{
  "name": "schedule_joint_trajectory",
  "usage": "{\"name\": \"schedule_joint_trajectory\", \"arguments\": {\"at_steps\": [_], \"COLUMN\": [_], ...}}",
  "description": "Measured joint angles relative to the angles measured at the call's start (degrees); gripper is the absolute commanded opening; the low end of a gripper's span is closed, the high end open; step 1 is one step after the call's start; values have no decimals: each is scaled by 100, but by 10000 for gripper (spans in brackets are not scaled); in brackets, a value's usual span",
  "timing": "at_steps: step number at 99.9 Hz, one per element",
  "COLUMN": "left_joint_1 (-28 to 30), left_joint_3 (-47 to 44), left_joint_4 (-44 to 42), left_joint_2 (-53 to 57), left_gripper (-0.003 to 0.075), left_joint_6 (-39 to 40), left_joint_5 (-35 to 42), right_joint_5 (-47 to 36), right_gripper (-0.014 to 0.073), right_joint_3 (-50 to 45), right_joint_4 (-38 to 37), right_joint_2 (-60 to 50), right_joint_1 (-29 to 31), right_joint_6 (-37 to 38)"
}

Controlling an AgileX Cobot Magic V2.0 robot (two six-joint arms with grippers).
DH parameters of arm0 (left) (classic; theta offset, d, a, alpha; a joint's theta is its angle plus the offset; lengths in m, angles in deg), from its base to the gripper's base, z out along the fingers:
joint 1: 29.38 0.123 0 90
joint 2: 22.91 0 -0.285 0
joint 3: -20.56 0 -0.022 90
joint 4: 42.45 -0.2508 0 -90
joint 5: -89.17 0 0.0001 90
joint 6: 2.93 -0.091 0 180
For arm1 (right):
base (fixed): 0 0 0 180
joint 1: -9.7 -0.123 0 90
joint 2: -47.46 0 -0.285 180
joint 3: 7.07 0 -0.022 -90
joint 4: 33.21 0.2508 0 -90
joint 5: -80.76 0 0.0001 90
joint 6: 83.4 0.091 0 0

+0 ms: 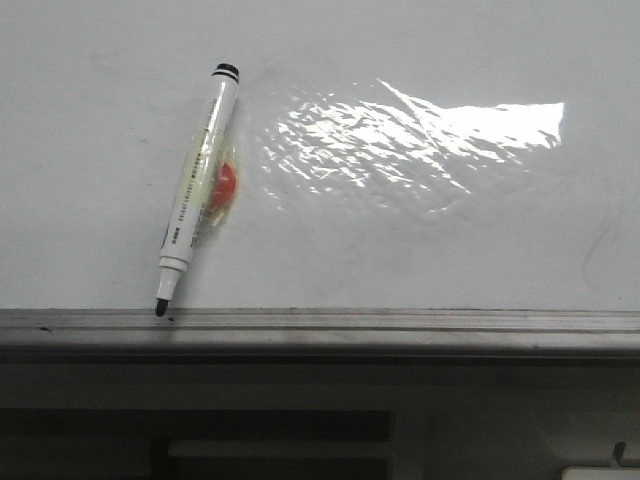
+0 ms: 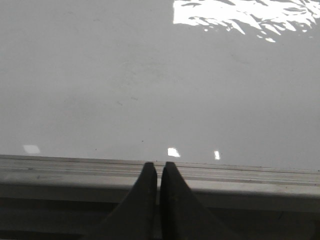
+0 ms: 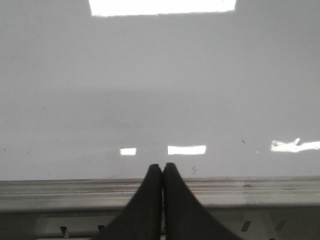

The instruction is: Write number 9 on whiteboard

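The whiteboard [image 1: 420, 250] fills the front view, glossy white with faint grey smudges; no number 9 shows on it. A white marker [image 1: 198, 180] with a black cap end and black tip lies slanted on the board, tip down against the grey edge rail [image 1: 400, 325], with a red and yellow patch beside its barrel. Neither gripper appears in the front view. My left gripper [image 2: 158, 165] is shut and empty above the rail [image 2: 60, 170] in the left wrist view. My right gripper [image 3: 162, 166] is shut and empty over the rail [image 3: 260, 192], facing the whiteboard [image 3: 160, 90].
A wrinkled reflective film patch [image 1: 410, 140] glares at the board's centre right. Below the rail is a dark frame with a pale bar [image 1: 280, 450]. The whiteboard [image 2: 150, 75] in the left wrist view shows only smudges and glare.
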State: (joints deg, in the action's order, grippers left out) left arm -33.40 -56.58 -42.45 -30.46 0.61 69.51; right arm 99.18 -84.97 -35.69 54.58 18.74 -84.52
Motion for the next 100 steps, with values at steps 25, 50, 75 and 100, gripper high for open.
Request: {"name": "schedule_joint_trajectory", "arguments": {"at_steps": [25,50,75,100], "left_joint_1": [0,0,0,0], "left_joint_3": [0,-8,-8,0], "left_joint_4": [-205,-710,-734,-454], "left_joint_2": [0,0,0,0], "left_gripper": [-20,-20,-20,-21], "left_joint_6": [0,0,0,0], "left_joint_5": [76,658,1182,1909], "right_joint_5": [-309,-1257,-1378,-1041], "right_gripper": [-61,-61,-61,-61], "right_joint_3": [0,0,0,0], "right_joint_4": [112,1034,1192,1205], "right_joint_2": [0,0,0,0], "right_joint_1": [0,0,0,0], "right_joint_6": [0,0,12,12]}}
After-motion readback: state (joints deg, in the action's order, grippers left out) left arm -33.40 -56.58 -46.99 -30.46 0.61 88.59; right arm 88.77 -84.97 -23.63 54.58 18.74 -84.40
